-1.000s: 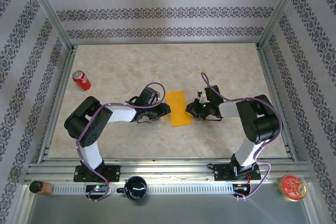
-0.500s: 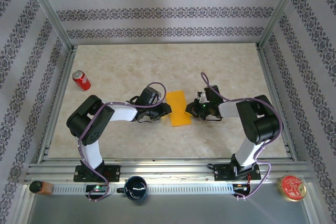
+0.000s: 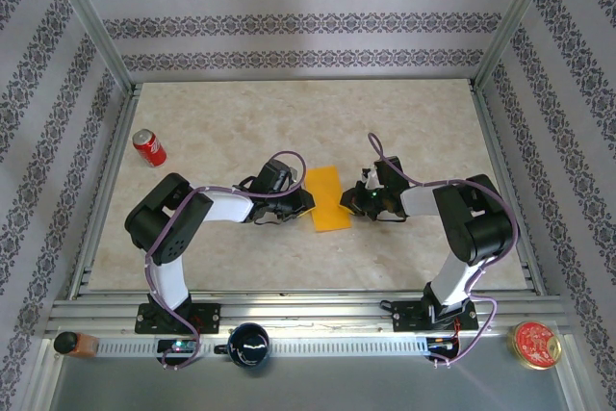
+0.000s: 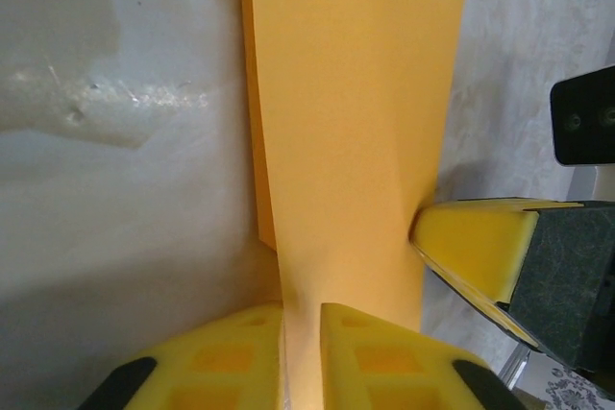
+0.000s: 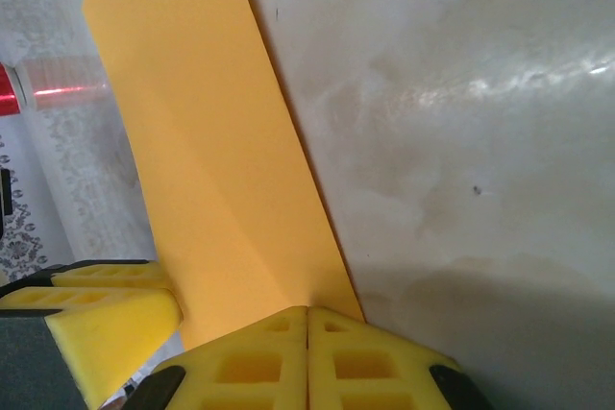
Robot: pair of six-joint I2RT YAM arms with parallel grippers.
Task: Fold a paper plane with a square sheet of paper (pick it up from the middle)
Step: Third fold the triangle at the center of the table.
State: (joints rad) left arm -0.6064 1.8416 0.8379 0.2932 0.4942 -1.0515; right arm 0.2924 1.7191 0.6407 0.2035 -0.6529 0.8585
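Little has shifted. The left arm's elbow has crept a touch toward the sheet and the left hand (image 3: 304, 201) has narrowed its fingers. The right hand (image 3: 349, 201) and the square sheet of paper (image 3: 326, 197) lie as they did.

Folded over into a long strip, the sheet rests on the tabletop (image 3: 414, 122) between the two hands, with one long edge at each set of fingertips. In the left wrist view, the left hand's yellow fingers (image 4: 384, 362) have closed to a slim gap with a raised ridge of paper caught in it. The right hand's fingers (image 5: 250, 362) are pressed together with the sheet's near edge running in between them, so it looks nipped there too.

I judge the paper light, thin and limp. It will likely sag, crease wherever it is pinched, slide on the smooth tabletop, and tear if the hands pull against each other. The safest hold is a gentle pinch at the middle of a long edge.

No print shows on the sheet. A red soda can (image 3: 149, 147) stands well off beyond the left hand, its lettering too small to read.
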